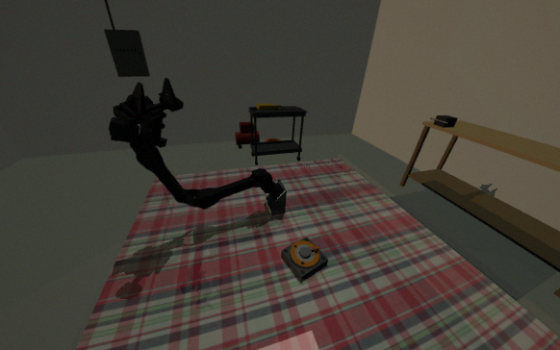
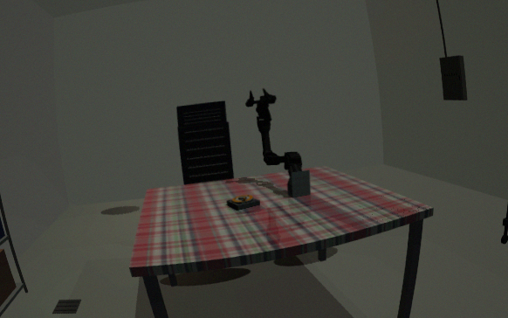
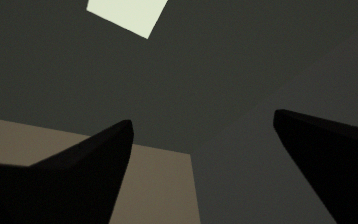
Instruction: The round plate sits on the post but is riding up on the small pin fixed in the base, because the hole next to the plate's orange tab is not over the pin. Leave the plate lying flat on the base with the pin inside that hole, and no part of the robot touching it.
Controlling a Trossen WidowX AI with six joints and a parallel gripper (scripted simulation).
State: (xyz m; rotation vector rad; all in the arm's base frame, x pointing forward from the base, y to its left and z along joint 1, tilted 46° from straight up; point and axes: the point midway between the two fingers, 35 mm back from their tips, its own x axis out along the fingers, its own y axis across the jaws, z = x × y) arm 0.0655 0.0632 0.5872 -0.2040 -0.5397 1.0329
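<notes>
The round plate (image 1: 296, 261) (image 2: 236, 200) has an orange ring and a pale middle. It sits on the dark square base (image 1: 302, 275) (image 2: 243, 206), around the grey post (image 1: 305, 252). The orange tab (image 1: 316, 249) is on the plate's right side in the top view. The pin and the hole beside the tab are too small to tell, and so is the plate's tilt. My gripper (image 1: 153, 83) (image 2: 257, 92) (image 3: 202, 122) is open and empty, fingers pointing up, high above the table and far from the plate. The wrist view shows no plate or base.
The base stands on a checked tablecloth (image 1: 239, 298) (image 2: 181, 236), in front of the arm's mount (image 1: 277, 202) (image 2: 299, 184). A dark cart (image 1: 277, 113), a wooden bench (image 1: 508, 141) and a hanging box (image 1: 128, 58) (image 2: 453, 83) are away from the table.
</notes>
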